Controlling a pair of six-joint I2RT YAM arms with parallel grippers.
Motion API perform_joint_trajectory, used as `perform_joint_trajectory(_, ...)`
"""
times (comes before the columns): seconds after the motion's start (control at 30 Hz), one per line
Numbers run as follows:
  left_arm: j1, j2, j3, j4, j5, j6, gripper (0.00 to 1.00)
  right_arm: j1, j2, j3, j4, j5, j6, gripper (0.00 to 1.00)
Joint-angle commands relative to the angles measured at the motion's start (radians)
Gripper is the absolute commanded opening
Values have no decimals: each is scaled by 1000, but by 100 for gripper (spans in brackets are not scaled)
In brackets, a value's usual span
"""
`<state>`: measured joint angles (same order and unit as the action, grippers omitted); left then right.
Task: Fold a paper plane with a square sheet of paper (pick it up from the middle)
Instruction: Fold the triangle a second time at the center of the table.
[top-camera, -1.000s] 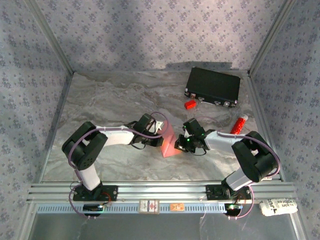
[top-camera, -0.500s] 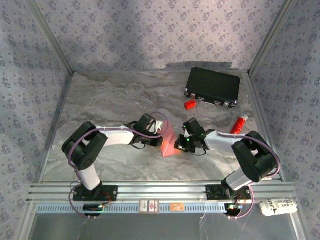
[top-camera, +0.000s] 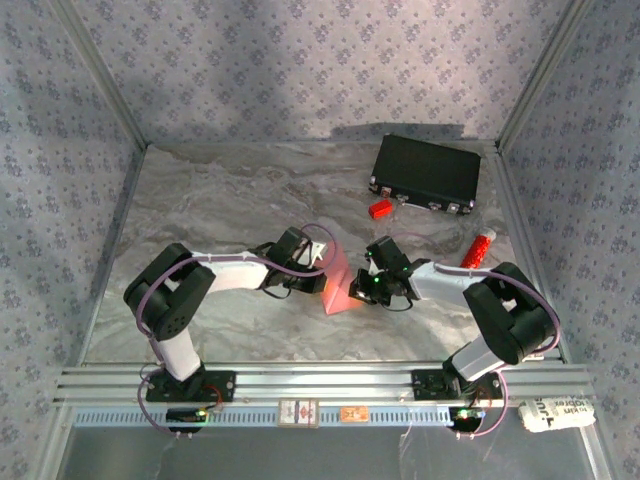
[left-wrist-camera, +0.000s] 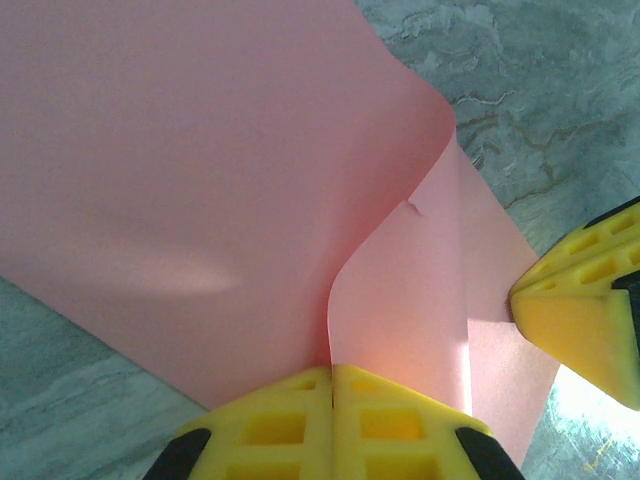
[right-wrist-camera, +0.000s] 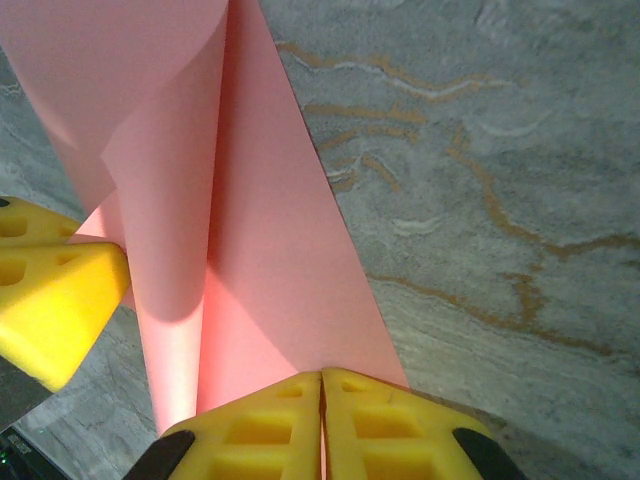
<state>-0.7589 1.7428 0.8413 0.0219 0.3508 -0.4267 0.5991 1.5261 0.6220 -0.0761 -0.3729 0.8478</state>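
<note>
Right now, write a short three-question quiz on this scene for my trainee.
1. True or false: the left pincer and the right pincer are both shut on the pink paper.
2. Which thing lies nearest the black case? A. small red block B. pink paper C. red-and-white tube
3. In one word: is the paper between the pincers flat or curled?

Key: 1 true; 2 A; 3 curled.

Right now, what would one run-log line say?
left claw: shut on square sheet of paper | right claw: shut on it | paper: curled between claws
</note>
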Motion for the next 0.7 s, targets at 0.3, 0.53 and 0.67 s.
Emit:
perform_joint_trajectory(0.3,9,12,-3,-14,-9,26,1,-1,22,-5,-88,55,-15,10)
perform_joint_trajectory(0.53,7,8,-2,-16,-10,29,0,-1,22,-5,-86,55,-14,10)
perform_joint_trajectory(0.67,7,6,0,-17,-17,28,0,-2,21,-5,-87,57,-13,10)
